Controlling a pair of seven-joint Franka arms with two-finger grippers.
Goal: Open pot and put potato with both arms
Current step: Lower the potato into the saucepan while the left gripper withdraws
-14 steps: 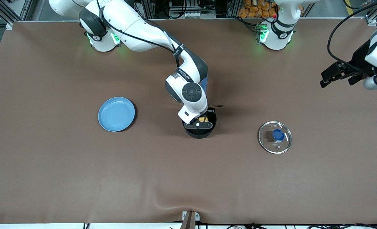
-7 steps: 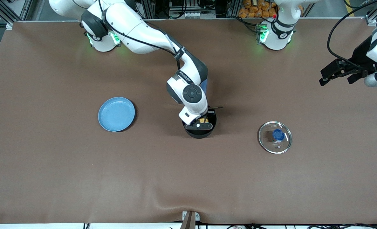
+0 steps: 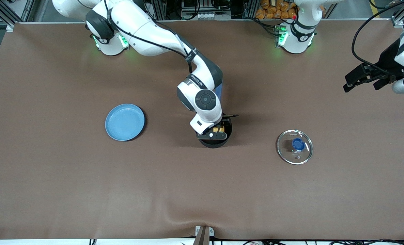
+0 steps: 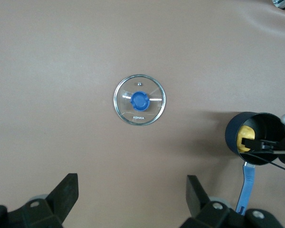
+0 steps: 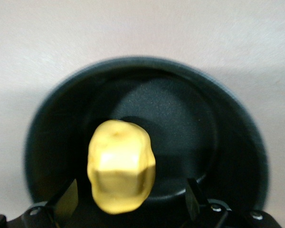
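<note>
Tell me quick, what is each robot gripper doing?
Left gripper: open, holding nothing, up over the table's end, waiting.
Right gripper: open over the pot; the potato sits between its fingers, not gripped.

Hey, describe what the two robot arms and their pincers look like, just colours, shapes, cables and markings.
Both arms are glossy white with rounded segments and dark grey joint bands. The right arm has a black cable along it, a round dark cap at the wrist and small lettering on a band. The left arm also trails black cable. Green lights glow at both bases. The left pincer and right pincer are black and angular.
</note>
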